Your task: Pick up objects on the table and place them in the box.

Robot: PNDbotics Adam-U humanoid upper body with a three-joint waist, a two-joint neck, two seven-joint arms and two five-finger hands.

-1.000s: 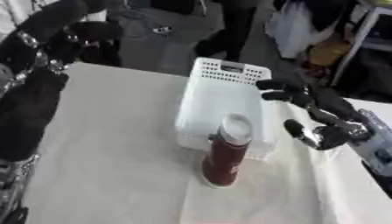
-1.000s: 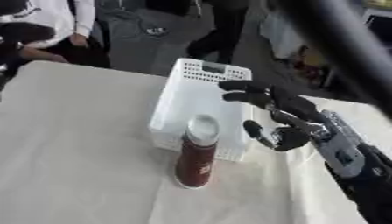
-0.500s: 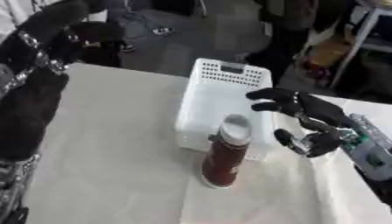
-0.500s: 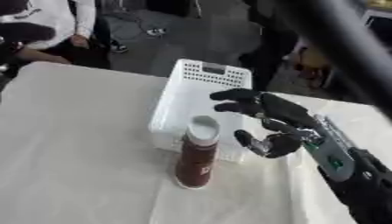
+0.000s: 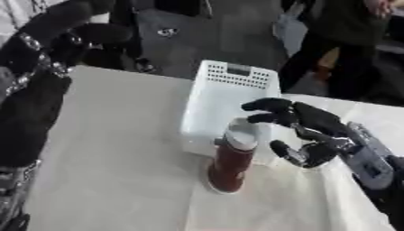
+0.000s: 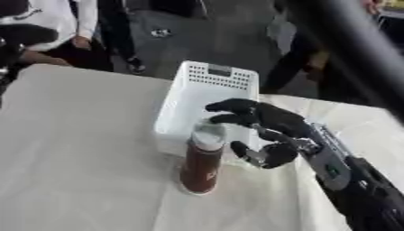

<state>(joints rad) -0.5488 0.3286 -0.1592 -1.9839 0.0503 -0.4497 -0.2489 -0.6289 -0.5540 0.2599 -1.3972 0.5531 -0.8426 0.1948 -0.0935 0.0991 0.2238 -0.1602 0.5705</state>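
- We work on a table (image 5: 110,149) covered in pale cream cloth, and we take the white perforated plastic box (image 5: 229,99) standing on it as our landmark.
- That box sits with its near wall facing us; we can see that nothing lies inside it.
- Our left arm rises black at the box's far left, its hand (image 5: 94,34) dark and high above the table; we cannot tell how its fingers stand.
- Our right hand (image 5: 304,133) comes in from the box's right, level with its near wall, fingers spread and gently curved, thumb low, holding nothing.
- The tall dark red cylindrical bottle with a pale grey cap (image 5: 230,158) stands upright just in front of the box's near wall, between the box and us.
- The fingertips (image 5: 256,106) reach just above and behind the cap, the thumb just to the bottle's right; we see no closed contact.
- To do this step well, we judge we should bring the fingers round the upper body below the cap, thumb opposite, and close evenly.
- The bottle is tall and narrow, so a sideways nudge could tip it against the box; lifting straight up before crossing the near wall seems safest.
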